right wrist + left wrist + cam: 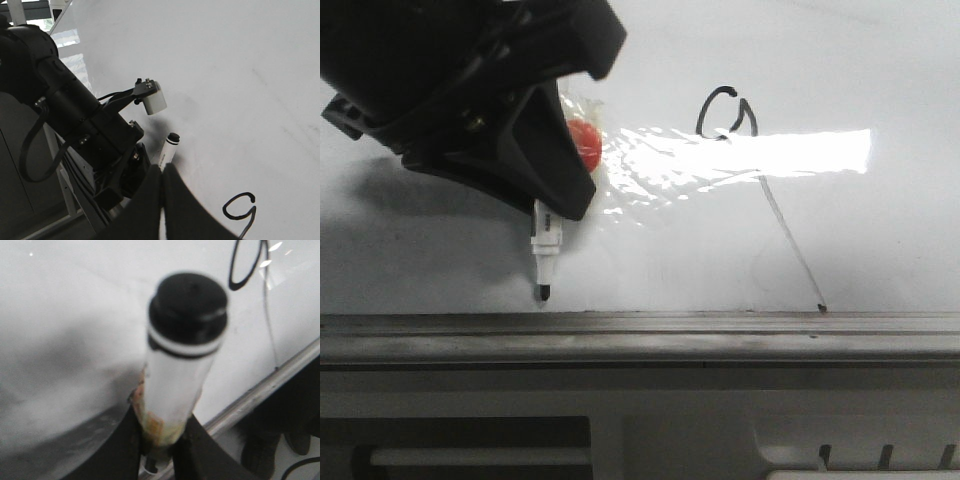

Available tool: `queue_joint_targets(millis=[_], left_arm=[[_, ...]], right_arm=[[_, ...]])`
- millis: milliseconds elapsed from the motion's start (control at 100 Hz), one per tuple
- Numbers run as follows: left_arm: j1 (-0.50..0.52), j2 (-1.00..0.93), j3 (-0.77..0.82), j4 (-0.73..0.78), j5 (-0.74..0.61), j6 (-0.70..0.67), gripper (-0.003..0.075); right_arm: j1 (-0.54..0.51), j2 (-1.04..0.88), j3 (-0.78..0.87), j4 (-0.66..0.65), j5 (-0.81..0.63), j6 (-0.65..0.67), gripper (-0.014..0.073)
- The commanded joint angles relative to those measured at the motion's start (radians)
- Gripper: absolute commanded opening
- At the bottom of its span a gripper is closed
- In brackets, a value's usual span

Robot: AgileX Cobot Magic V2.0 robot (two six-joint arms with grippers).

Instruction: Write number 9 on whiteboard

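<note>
the only readable sign is the number 9 (740,150), hand-drawn in thin black marker on the whiteboard (880,80), right of centre: a small open loop on top and a fainter slanted tail running down to the near rail. no printed labels or brands can be read.

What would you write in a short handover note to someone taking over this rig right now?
Left gripper: shut on the pen, tip down close to the rail, left of the figure.
Right gripper: shut, empty.
The number 9 is drawn on the whiteboard, its tail reaching nearly to the rail.
Left: probably only to lift the pen away.
</note>
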Motion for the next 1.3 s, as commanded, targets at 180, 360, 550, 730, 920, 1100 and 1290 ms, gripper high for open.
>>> queue_joint_targets(millis=[180, 360, 550, 730, 920, 1100, 1290], left_arm=[[0.003, 0.004, -0.033, 0.289, -0.144, -0.268, -0.0020], [0.005, 0.006, -0.033, 0.406, -0.143, -0.369, -0.0020], [0.005, 0.021, -0.033, 0.408, -0.139, -0.369, -0.0020], [0.005, 0.033, -0.033, 0.403, -0.138, -0.369, -0.0009], [0.005, 0.035, -0.033, 0.399, -0.140, -0.381, 0.0139], [0.005, 0.035, -0.033, 0.399, -0.148, -0.395, 0.0243], [0.005, 0.035, -0.033, 0.399, -0.150, -0.395, 0.0247]], right_arm=[[-0.007, 0.000, -0.026, 0.034, -0.033, -0.008, -0.0069], [-0.007, 0.000, -0.026, 0.035, -0.030, -0.008, -0.0069], [-0.007, 0.000, -0.026, 0.035, -0.032, -0.008, -0.0069], [-0.007, 0.000, -0.026, 0.035, -0.032, -0.008, -0.0069], [-0.007, 0.000, -0.026, 0.041, -0.032, -0.008, -0.0069], [-0.007, 0.000, -0.026, 0.045, -0.032, -0.008, -0.0069], [-0.007, 0.000, -0.026, 0.045, -0.032, -0.008, -0.0069]])
